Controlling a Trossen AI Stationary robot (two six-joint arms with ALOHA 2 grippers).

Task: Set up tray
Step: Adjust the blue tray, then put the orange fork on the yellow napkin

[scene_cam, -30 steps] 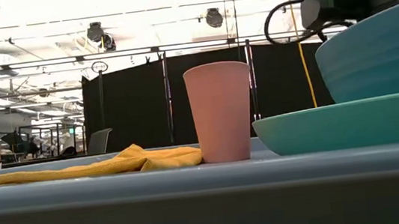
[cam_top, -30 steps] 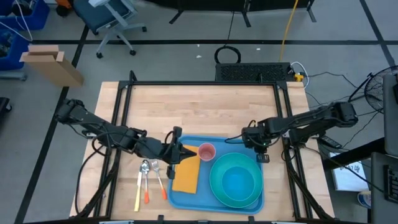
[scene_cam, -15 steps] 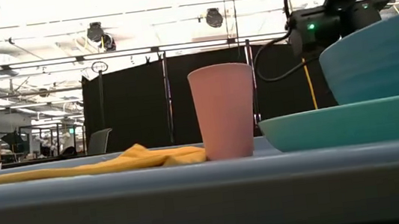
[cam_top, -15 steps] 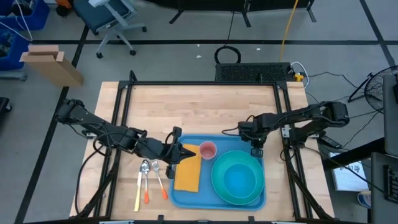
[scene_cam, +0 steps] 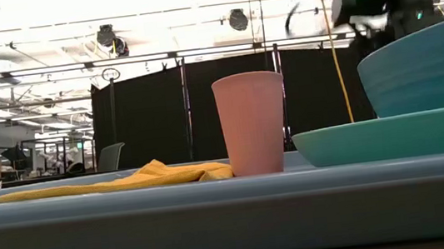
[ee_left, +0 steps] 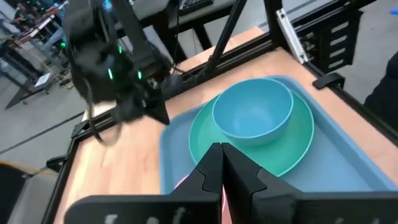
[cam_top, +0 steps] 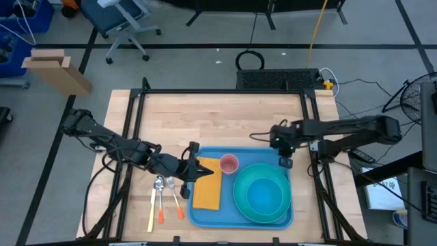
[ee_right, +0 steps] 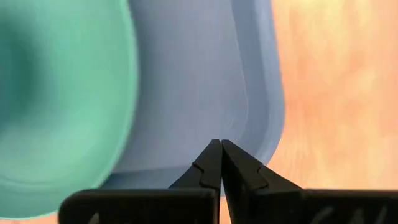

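Note:
The light-blue tray (cam_top: 194, 213) lies near the table's front edge. On it are a teal plate (cam_top: 239, 198) with a blue bowl (cam_top: 263, 195), a pink cup (cam_top: 228, 164) and a yellow napkin (cam_top: 206, 191). My left gripper (cam_top: 203, 171) is shut and hovers over the napkin's far end, beside the cup. In the left wrist view its tips (ee_left: 221, 147) point toward the bowl (ee_left: 252, 115). My right gripper (cam_top: 285, 163) is shut above the tray's far right corner (ee_right: 261, 124), with the plate's rim (ee_right: 62, 93) beside it.
Several utensils (cam_top: 164, 198) lie on the bare wood just left of the tray. Black frame rails (cam_top: 311, 123) run along the table's left and right sides. The far half of the table (cam_top: 218, 116) is bare wood.
My right gripper has risen and drawn toward the table's far edge, toward the tray's far right corner, and has stayed shut. The tray with its load has shifted slightly toward the table's right edge.

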